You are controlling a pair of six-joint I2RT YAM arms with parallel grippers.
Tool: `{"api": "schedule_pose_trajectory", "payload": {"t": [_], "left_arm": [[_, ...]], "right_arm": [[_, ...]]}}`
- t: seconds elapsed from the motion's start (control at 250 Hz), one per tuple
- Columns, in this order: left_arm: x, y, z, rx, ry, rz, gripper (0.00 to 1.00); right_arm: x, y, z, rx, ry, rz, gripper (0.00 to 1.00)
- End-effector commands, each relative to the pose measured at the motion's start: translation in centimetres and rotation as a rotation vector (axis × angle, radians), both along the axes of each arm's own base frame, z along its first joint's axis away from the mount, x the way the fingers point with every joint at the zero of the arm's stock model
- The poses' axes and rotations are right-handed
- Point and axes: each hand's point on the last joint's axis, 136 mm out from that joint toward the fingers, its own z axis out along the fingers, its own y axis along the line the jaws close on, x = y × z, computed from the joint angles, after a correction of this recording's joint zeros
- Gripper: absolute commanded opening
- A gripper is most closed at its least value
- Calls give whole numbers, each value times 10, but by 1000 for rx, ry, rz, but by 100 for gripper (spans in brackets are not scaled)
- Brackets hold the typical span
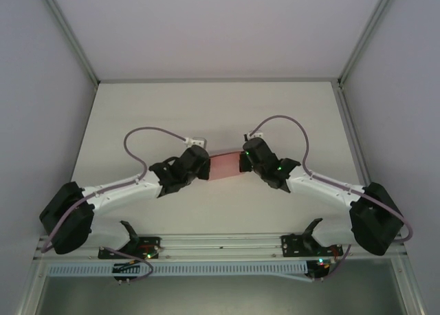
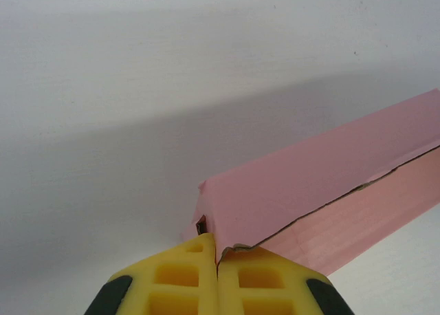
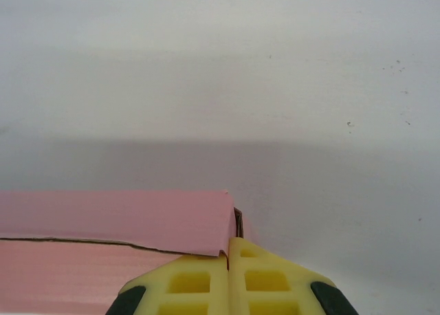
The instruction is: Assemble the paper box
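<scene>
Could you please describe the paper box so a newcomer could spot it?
Look at the middle of the white table, where the two arms meet. The paper box spans between the left gripper and right gripper, each pinching an end; it is the only pink thing.

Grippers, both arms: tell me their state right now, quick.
The left gripper: closed, pinching one end of the paper box.
The right gripper: closed, pinching the box's other end.
</scene>
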Motion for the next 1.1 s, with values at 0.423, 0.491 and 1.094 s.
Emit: {"api": "schedule_pose_trajectory", "payload": {"t": [0.423,0.491,1.094], "left_arm": [[-37,3,-51,248,-18,8,0],[-37,2,-48,257,-36,6,0],[-31,2,-38,303,-94,8,0]], "right_arm": [[-32,5,-3,86,82,35,37],[-32,2,4,115,75,16,39],[-11,-41,43,322,66,-171,73]]}}
